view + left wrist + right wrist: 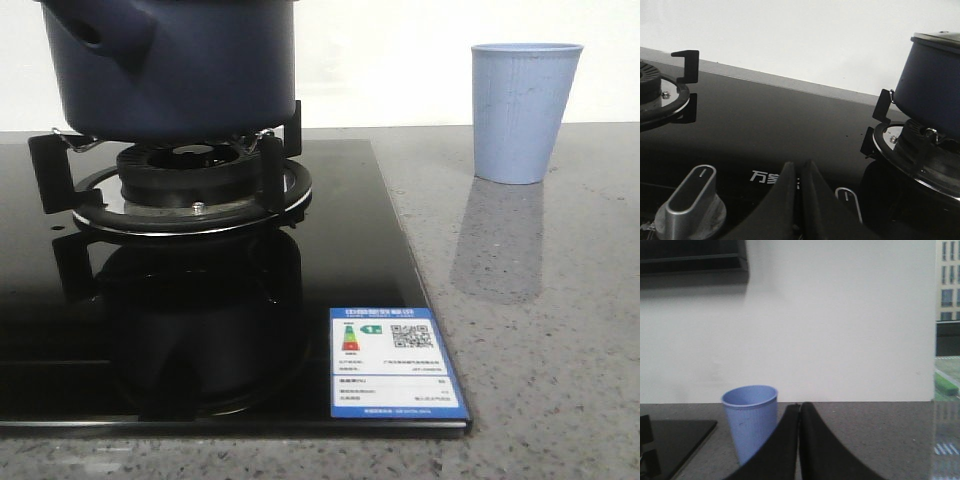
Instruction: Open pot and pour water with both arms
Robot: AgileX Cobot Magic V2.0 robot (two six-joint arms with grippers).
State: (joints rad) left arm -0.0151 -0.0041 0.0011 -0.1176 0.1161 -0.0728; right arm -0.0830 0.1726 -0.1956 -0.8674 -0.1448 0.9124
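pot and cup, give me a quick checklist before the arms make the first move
1. Pot seated on the burner support: ok.
2. Lid on the pot: seems on, ok; its knob is out of view.
3. Pale blue cup upright on the counter, apart from the stove: ok.
4. Cup empty: ok, as far as the right wrist view shows.
5. Left pincer shut, holding nothing: not ok for grasping.
6. Right pincer shut, holding nothing: not ok for grasping.

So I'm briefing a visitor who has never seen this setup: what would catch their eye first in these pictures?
Probably the dark navy pot, sitting on the burner grate of the glossy black cooktop at the front view's left. Next, the pale blue ribbed cup, upright and alone on the grey speckled counter to the right. The blue-and-white energy label at the cooktop's near right corner also stands out.
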